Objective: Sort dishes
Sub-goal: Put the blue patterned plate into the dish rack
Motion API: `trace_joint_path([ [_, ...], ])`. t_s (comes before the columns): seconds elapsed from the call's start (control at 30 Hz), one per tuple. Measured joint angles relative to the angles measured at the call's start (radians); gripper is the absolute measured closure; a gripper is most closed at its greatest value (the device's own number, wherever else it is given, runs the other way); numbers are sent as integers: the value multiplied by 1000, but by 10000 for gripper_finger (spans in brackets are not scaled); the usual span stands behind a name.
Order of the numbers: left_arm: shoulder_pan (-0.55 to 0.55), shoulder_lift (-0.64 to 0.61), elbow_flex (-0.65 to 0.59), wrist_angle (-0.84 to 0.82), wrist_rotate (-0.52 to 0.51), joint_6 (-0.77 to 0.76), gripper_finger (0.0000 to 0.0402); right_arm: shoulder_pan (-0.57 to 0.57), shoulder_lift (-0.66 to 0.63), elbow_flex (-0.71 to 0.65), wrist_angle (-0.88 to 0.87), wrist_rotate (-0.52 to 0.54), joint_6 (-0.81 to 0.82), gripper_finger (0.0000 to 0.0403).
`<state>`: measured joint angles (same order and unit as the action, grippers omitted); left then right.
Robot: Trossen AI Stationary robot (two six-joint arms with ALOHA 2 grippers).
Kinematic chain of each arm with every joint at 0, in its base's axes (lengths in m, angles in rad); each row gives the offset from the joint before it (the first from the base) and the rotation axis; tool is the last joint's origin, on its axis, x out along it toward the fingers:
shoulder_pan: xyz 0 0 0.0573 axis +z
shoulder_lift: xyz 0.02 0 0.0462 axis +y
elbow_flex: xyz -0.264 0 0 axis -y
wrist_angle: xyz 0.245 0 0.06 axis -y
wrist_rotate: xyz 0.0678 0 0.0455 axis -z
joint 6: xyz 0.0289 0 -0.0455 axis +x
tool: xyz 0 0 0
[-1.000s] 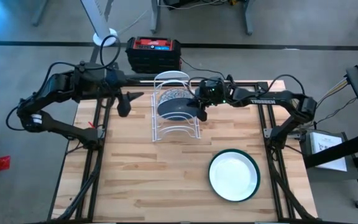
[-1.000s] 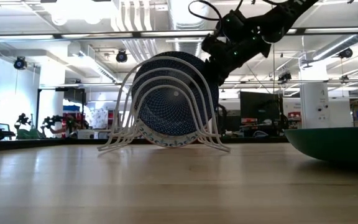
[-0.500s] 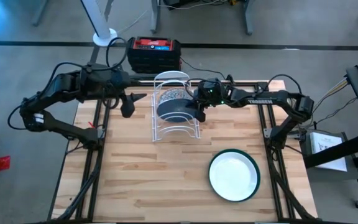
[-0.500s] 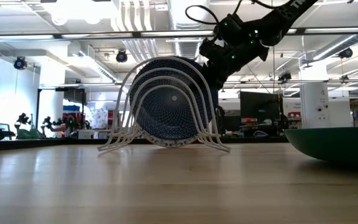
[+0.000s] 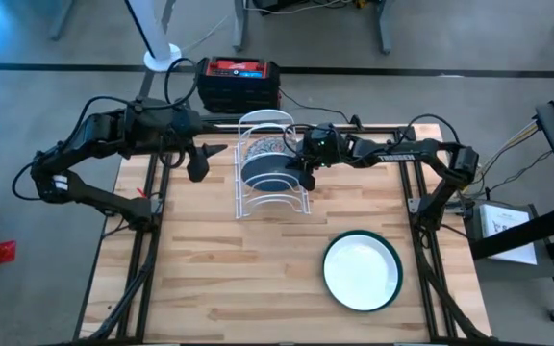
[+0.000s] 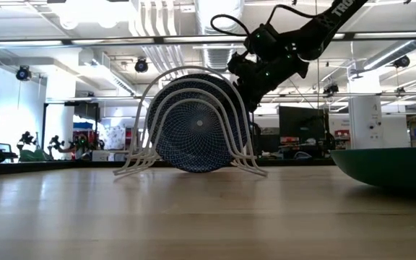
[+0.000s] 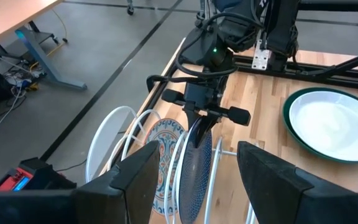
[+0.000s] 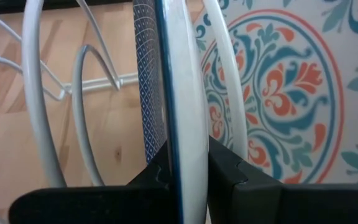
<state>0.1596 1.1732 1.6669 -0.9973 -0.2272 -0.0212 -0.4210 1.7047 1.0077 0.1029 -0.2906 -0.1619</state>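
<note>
A white wire rack (image 5: 269,183) stands at the table's far middle. Between its hoops the blue speckled dish (image 5: 265,170) stands on edge, and my right gripper (image 5: 305,165) is shut on it from the right. The floral dish (image 5: 271,143) stands on edge in the slot behind it, also seen in the right wrist view as the floral dish (image 8: 278,87). A green dish (image 5: 362,270) with a white inside lies flat on the table at the near right. My left gripper (image 5: 196,163) hangs open left of the rack and holds nothing. My right gripper pinches the blue dish's rim (image 8: 182,124) between its two fingers (image 8: 225,171), one on each face. The fingers come from the table's right, slanting down, at the dish's upper right edge (image 6: 243,97). The dish stands upright between the rack's wires (image 6: 240,137), its lower edge down at the rack's base.
A red and black box (image 5: 239,79) sits beyond the table's far edge. Bare wood lies in front of the rack and across the near left. The green dish's rim (image 6: 388,173) stands at the right of the low view.
My right gripper has sunk a little and gone slightly toward the rack, still shut on the blue dish. The dish has gone down between the rack's hoops and stands lower than before.
</note>
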Motion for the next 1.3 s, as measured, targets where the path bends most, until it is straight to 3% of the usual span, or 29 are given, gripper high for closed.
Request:
trace_joint_path([
  [0.4, 0, 2, 0, 0, 0, 0, 196, 0, 10, 2, 10, -2, 6, 374],
  [0.63, 0, 2, 0, 0, 0, -7, 196, 0, 11, 2, 13, 3, 30, 294],
  [0.77, 0, 2, 0, 0, 0, -8, 196, 0, 11, 2, 13, 3, 31, 274],
  [1.3, 0, 2, 0, 0, 0, -15, 196, 0, 4, 1, 7, 5, 60, 285],
])
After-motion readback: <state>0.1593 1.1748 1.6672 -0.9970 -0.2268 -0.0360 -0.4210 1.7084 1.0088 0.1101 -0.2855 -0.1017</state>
